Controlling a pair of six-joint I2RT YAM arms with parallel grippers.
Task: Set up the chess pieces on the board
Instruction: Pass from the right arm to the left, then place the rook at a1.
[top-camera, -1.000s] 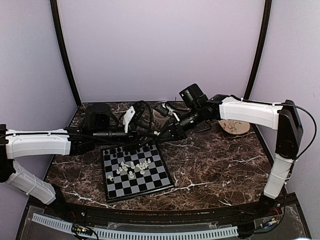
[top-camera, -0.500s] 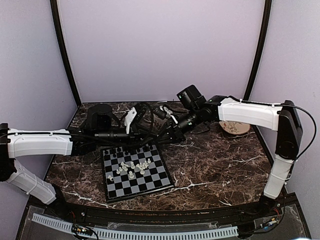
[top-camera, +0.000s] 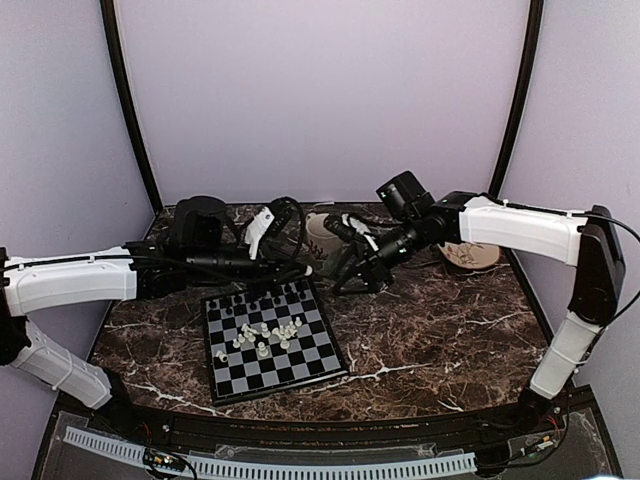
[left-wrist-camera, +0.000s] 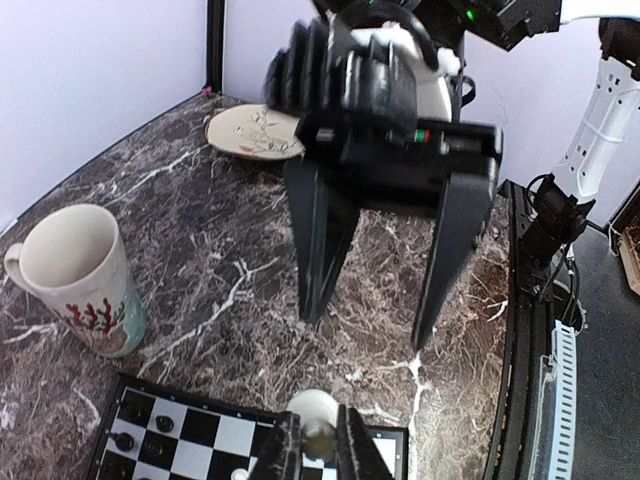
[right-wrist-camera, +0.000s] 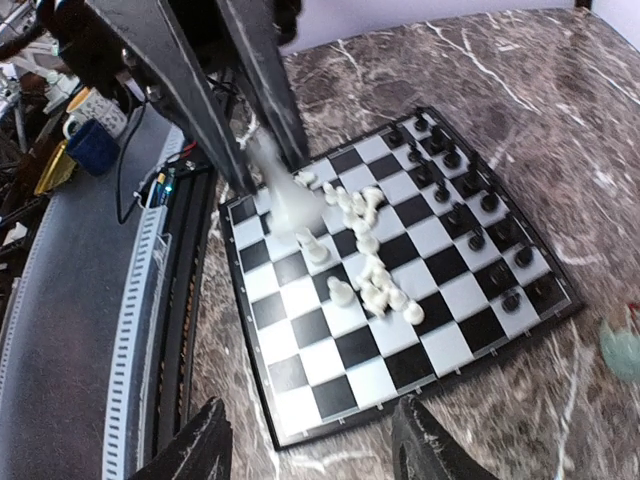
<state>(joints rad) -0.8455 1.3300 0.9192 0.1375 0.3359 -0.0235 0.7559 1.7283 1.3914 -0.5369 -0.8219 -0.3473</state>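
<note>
The board lies on the marble near the arms. White chess pieces are bunched in its middle, and black ones stand along its far rows. My left gripper is shut on one white piece above the board's far right corner. My right gripper is open and empty, facing the left one just beyond that corner. The right wrist view shows the board, the white cluster and the black rows.
A cream mug with a red pattern stands behind the board. A patterned plate lies at the back right. Cables loop between the two wrists. The table's front rail runs next to the board.
My right gripper has drawn back to the right, away from the board's far edge. My left gripper has closed on the white piece.
</note>
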